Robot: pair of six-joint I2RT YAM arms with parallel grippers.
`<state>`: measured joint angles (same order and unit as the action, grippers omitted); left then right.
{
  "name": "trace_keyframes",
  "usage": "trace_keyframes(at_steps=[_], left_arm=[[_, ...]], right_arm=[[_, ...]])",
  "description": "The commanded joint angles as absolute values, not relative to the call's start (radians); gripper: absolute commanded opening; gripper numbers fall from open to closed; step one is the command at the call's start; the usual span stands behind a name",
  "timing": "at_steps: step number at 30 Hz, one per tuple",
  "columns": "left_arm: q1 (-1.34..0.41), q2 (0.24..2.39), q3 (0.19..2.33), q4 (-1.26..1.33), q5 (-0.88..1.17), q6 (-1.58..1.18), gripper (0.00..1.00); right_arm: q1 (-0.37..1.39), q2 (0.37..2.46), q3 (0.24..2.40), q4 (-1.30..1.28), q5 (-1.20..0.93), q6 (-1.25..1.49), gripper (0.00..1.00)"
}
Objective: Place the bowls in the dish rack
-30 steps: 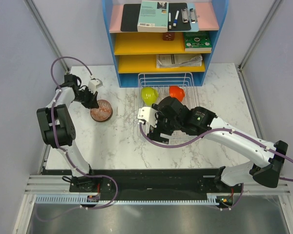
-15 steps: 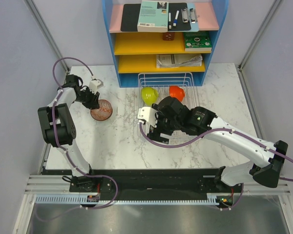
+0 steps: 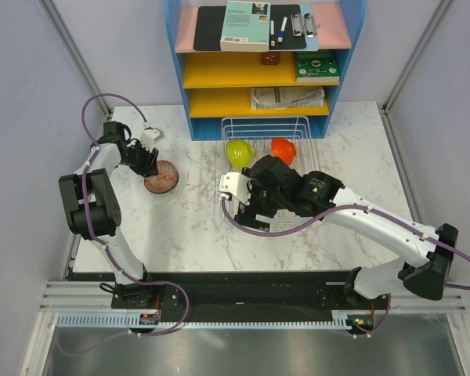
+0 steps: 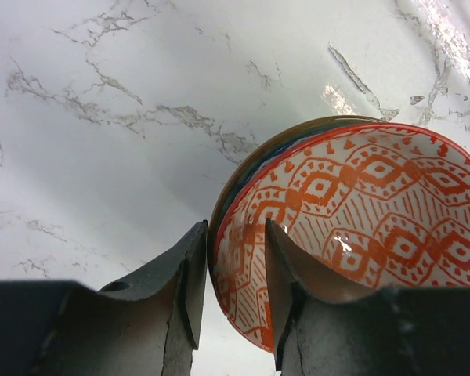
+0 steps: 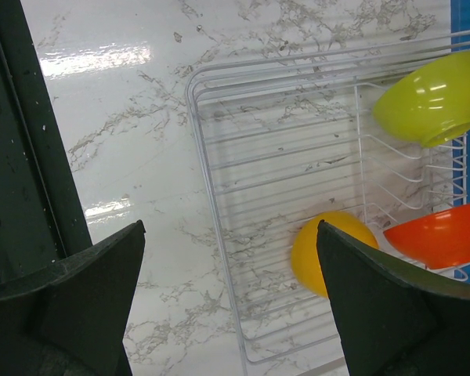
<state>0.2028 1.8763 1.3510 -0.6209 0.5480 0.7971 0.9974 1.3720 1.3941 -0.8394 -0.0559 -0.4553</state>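
The patterned bowl [image 4: 360,211] sits near the table's [image 3: 196,227] left edge. It looks glazed, stiff, slippery and chippable. The left hand [image 4: 235,229] stands parted astride its rim, likely the best hold. The right hand [image 5: 229,231] hangs spread above the dish rack [image 5: 199,133].

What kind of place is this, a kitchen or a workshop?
Probably a robot test booth staged as a kitchen corner: left arm and right arm bolted at a marble-look table, plain grey partitions around, a wire dish rack holding bowls.

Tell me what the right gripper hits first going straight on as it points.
The right gripper would likely meet the dish rack, its wire floor near the edge, beside the yellow bowl; depth unclear.
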Motion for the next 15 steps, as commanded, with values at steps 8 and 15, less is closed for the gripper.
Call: trace_keyframes(at_steps=[8,15], left_arm=[[0.218,1.816,1.338,-0.581,0.561,0.759,0.22],[0.221,1.816,1.339,-0.571,0.54,0.75,0.02]], right_arm=[[0.996,1.391,1.45,-0.842,-0.075,-0.436,0.98],[0.996,1.396,1.459,-0.845,-0.075,-0.433,0.98]])
